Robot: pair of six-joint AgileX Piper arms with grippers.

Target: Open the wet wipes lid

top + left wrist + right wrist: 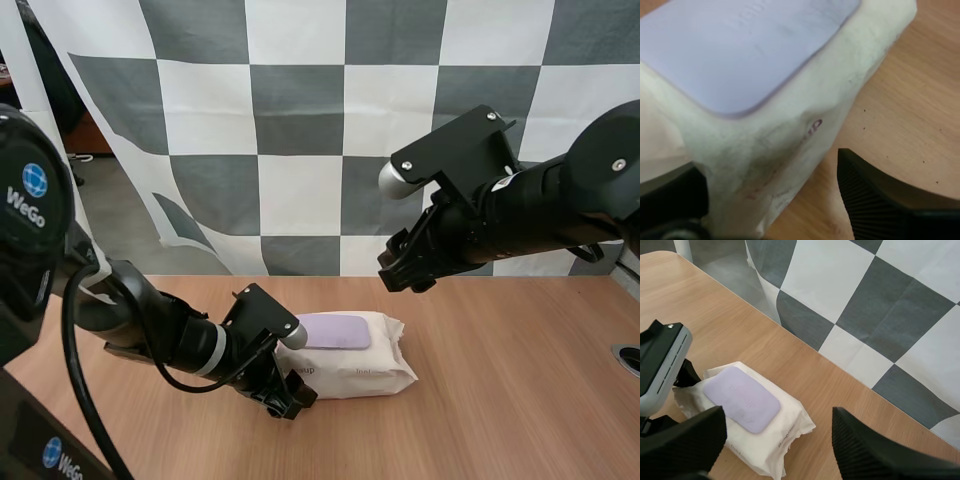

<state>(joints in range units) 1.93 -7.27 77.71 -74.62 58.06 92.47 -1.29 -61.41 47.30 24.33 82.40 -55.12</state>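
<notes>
High view is showing the table (520, 400) carrying the pack (360, 372) at lower centre. Left gripper (283, 392) is straddling its left end, fingers apart; right gripper (405, 268) is hovering right of centre, fingers spread. Purple lid (335, 331) is lying flat on top.

Bright, even light, soft shadow under the wipes pack (352, 366)
</notes>
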